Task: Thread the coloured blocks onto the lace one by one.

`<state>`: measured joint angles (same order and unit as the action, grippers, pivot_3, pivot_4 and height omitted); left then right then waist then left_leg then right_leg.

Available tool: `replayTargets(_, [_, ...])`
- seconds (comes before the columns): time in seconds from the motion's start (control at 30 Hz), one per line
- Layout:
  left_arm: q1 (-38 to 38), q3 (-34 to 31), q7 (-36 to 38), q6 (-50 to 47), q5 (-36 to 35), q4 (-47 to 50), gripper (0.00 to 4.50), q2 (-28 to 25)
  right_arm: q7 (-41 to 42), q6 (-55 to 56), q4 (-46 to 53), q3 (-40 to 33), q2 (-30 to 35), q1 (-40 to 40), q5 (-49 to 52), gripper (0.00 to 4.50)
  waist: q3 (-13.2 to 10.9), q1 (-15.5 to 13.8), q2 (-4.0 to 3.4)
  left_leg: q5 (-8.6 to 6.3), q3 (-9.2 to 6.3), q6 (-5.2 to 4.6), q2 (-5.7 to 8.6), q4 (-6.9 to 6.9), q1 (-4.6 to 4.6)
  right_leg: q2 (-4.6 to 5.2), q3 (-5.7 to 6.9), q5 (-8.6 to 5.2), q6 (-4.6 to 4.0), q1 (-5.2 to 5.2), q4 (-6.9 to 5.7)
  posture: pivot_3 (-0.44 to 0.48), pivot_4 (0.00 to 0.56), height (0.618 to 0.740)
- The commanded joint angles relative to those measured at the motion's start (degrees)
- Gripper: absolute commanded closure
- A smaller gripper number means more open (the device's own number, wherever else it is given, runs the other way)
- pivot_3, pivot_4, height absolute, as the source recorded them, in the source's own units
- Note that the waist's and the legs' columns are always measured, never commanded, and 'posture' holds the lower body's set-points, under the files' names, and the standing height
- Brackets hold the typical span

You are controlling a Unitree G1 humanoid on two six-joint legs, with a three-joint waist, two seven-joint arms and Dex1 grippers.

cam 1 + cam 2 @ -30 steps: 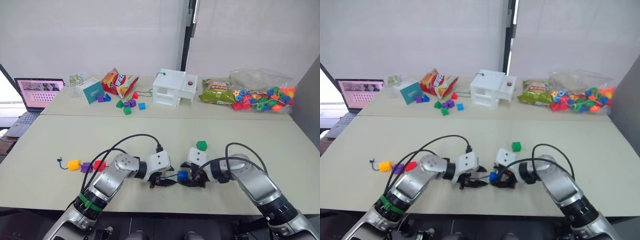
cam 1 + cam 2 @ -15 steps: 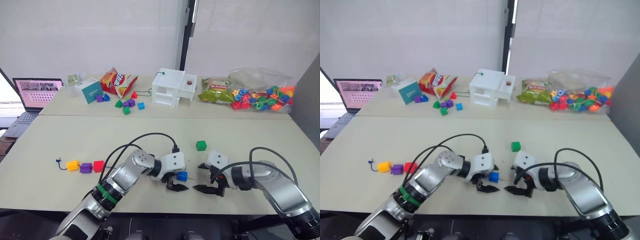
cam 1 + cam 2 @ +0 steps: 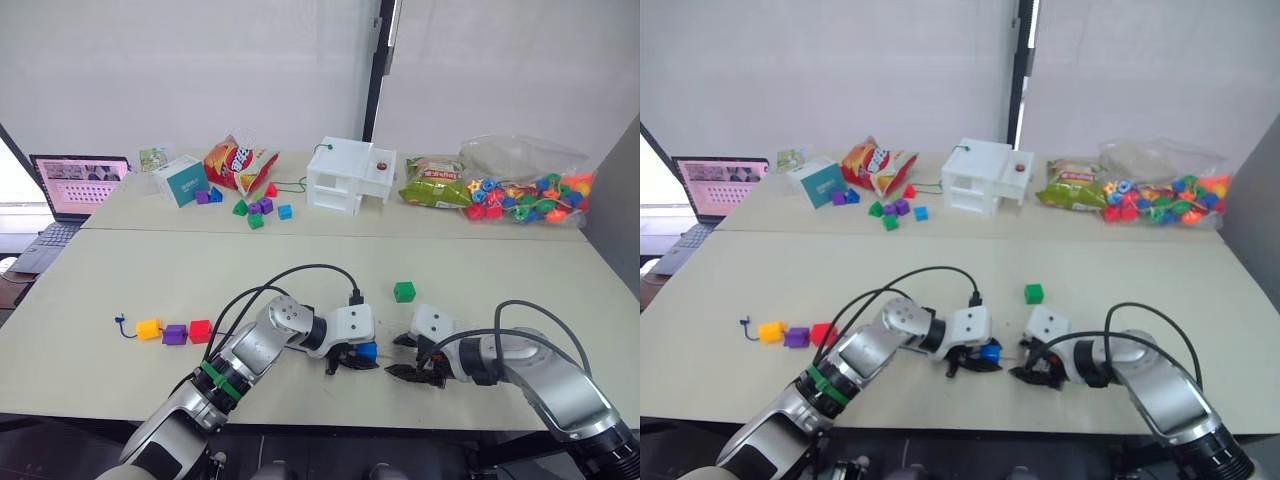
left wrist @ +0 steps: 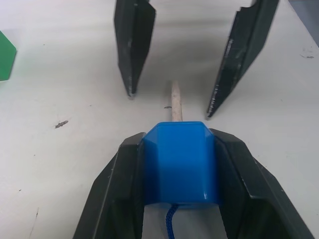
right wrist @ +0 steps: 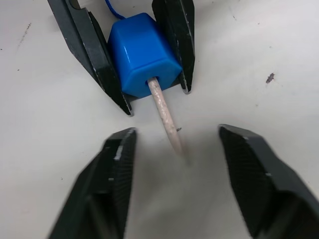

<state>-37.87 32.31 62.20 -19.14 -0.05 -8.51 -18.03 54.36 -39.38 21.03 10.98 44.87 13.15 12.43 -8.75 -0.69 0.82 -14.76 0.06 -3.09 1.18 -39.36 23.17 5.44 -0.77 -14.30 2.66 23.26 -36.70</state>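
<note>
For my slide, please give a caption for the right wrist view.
Left gripper holds the blue block; the lace's pale tip pokes out toward the open right gripper.

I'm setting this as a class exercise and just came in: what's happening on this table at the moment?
A two-armed robot is threading blocks onto a lace. Its left hand is shut on the blue block, and the lace's pale tip pokes out of the block toward the open right hand, which faces it without touching. The yellow, purple and red blocks sit in a row near the lace's far end. The green block lies loose on the table.
</note>
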Motion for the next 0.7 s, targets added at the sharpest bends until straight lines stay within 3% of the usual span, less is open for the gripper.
replayTargets(0.03, [0.0, -0.3, 0.7, -0.4, 0.5, 0.1, 3.16, -0.5, -0.1, 1.8, 0.6, 0.0, 0.0, 0.4, -0.1, 3.2, 0.0, 0.0, 0.0, 0.0, 0.0, 0.0, 0.0, 0.0, 0.0, 0.0, 0.0, 0.0, 0.0, 0.0, 0.0, 0.0, 0.15, 0.74])
replayTargets(0.17, [0.3, -0.6, 0.8, -0.7, 0.4, 0.6, 3.16, -1.0, 0.1, 2.6, 0.2, 0.5, 0.0, 0.9, -0.2, 4.5, 0.0, 0.0, 0.0, 0.0, 0.0, 0.0, -0.01, 0.0, 0.0, -0.01, 0.0, 0.0, 0.0, 0.0, 0.0, 0.0, 0.15, 0.74])
replayTargets(0.47, [4.0, -4.8, 2.2, -0.8, -1.2, 5.4, 3.16, -7.6, 2.8, 3.8, -0.2, 1.9, -0.6, 4.6, 0.7, 4.5, 0.0, 0.4, 0.0, 0.0, 0.0, 0.0, -0.04, 0.0, -0.02, -0.06, -0.01, 0.0, -0.01, 0.02, -0.02, 0.0, 0.15, 0.74])
replayTargets(0.6, [8.8, -10.2, 5.7, -0.6, -3.2, 8.9, 3.16, -17.8, 3.2, 3.4, -0.2, 2.6, -1.0, 6.4, 0.7, 4.5, 0.0, 1.0, -0.01, 0.0, -0.02, 0.0, -0.12, 0.03, -0.05, -0.1, -0.02, -0.02, -0.05, 0.07, -0.06, 0.0, 0.15, 0.74])
replayTargets(0.7, [12.3, -14.6, 9.2, 2.2, -3.7, 6.1, 3.16, -27.9, 3.4, 3.2, -0.2, 2.9, -1.3, 7.2, 1.0, 4.5, 0.0, 1.6, 0.0, 0.0, -0.01, 0.01, -0.14, 0.13, -0.12, -0.1, -0.05, -0.05, -0.09, 0.08, -0.08, 0.0, 0.15, 0.74])
